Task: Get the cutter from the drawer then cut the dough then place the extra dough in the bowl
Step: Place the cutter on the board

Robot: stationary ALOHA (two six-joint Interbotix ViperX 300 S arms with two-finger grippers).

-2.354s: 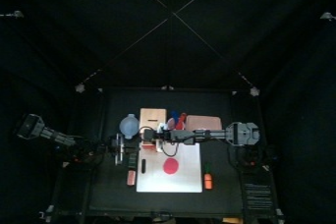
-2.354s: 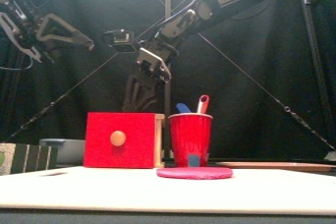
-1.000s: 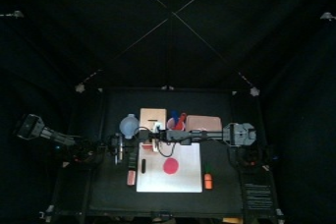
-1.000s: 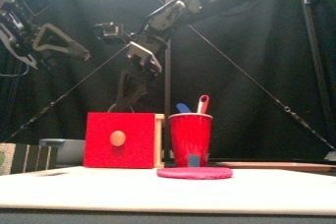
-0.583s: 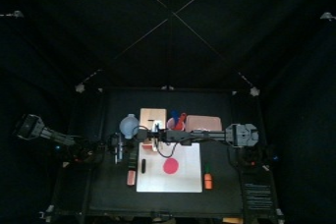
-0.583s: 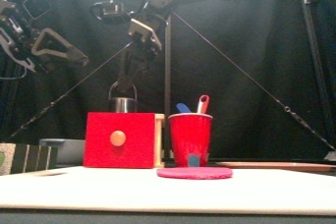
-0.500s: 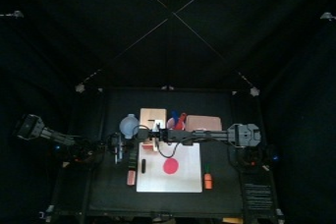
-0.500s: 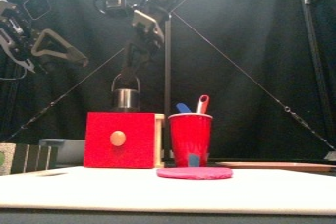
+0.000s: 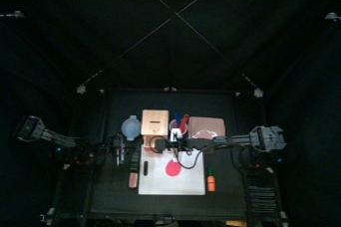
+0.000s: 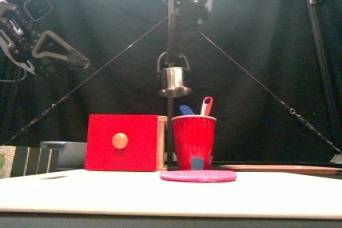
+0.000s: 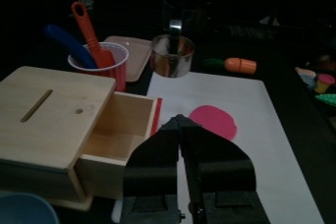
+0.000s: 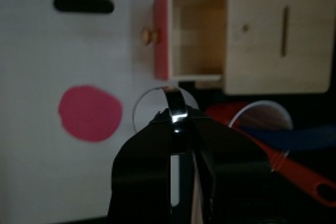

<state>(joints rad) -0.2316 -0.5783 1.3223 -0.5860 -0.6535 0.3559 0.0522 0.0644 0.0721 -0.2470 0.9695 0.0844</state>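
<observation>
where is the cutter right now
In the front view the cutter hangs in mid-air from the right end effector, higher than the red cup and right of the red drawer front.

Table: board, box, bowl, cup

text: none legible | labels: none | brands: none | numbers: none | signs: none

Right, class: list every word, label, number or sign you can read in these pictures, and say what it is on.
None can be read. The wooden box, red cup, cutter, white cutting board and dough all show plain surfaces, with no print visible in any view.
</observation>
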